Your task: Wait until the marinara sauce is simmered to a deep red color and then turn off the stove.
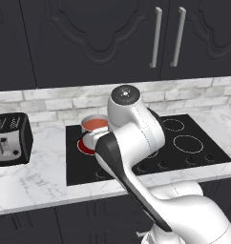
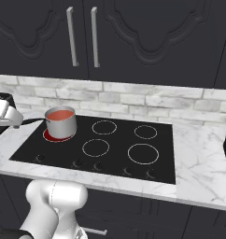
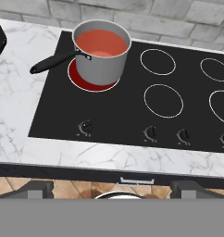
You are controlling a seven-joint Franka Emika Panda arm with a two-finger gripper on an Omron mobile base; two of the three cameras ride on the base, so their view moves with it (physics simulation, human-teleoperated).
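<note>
**Operator:** On the rear left burner of the stove (image 3: pixel 127 109), the saucepan (image 3: pixel 103 60) holds the marinara sauce (image 3: pixel 101 43); that burner glows red. Colour reads orange-red, judged short of deep red.

**Technician:** Gripper (image 3: pixel 112 189) status?

**Operator:** Fingertips stand wide apart at the bottom of the hand view, holding nothing, well back from the table edge.

**Technician:** Hazards?

**Operator:** Acting early would leave the sauce under-simmered. Several knobs sit in one row (the leftmost knob (image 3: pixel 86 127) probably serves the lit burner); turning a neighbour would leave the heat on. The saucepan handle (image 3: pixel 56 62) projects left, so a wide approach could knock it.
</note>
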